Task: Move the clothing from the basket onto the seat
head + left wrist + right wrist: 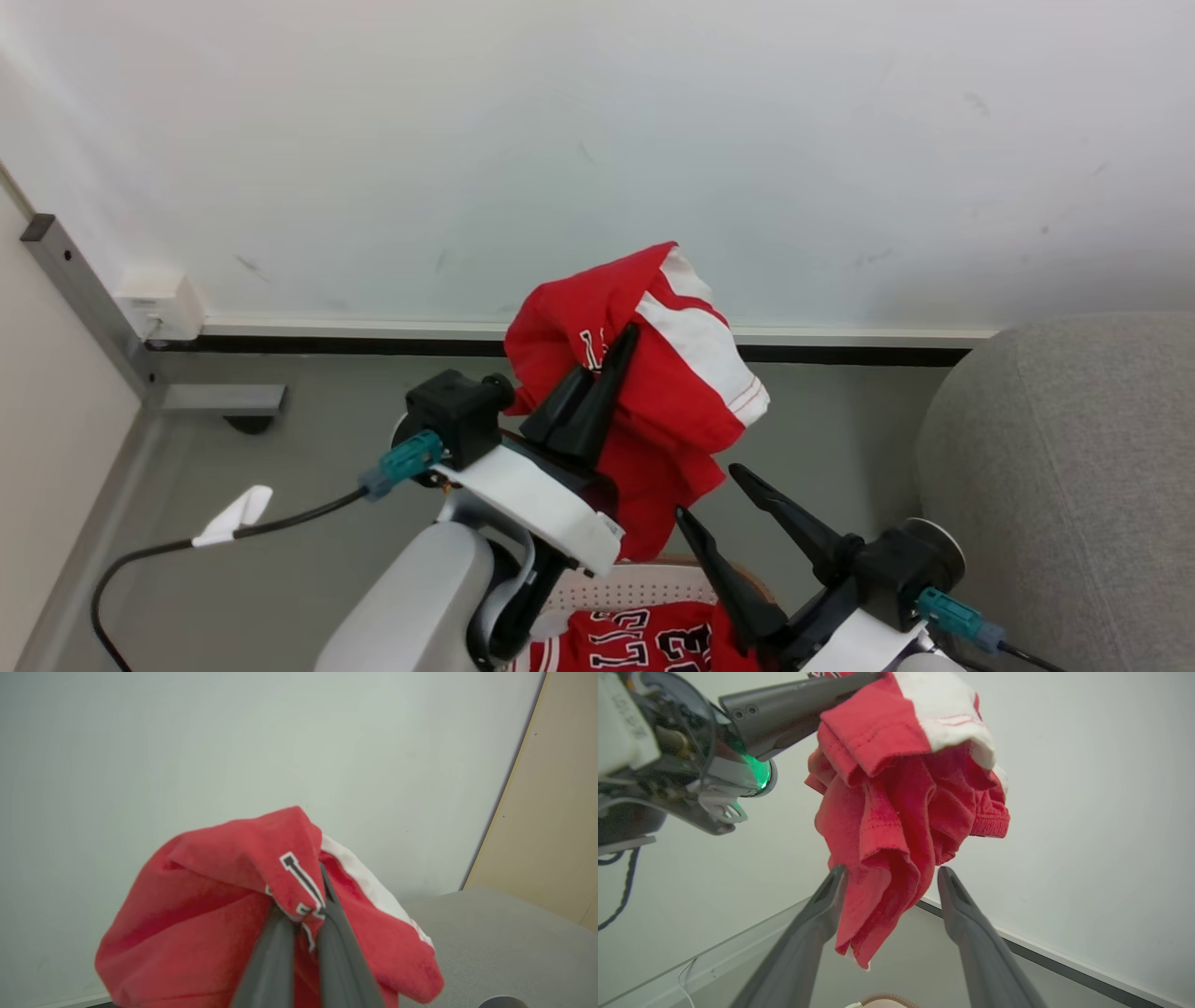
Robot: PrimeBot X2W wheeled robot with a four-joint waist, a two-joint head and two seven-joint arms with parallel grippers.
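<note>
Left gripper (611, 359) is clamped on the red garment (691, 373), raised above the basket (635, 590); the seat (1074, 467) lies to its right. Right gripper (707, 489) stands open beneath the hanging folds

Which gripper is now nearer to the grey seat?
Right. The right gripper, open, hangs to the left of the seat, not touching it. The left gripper is farther left, shut on the lifted red garment.
</note>
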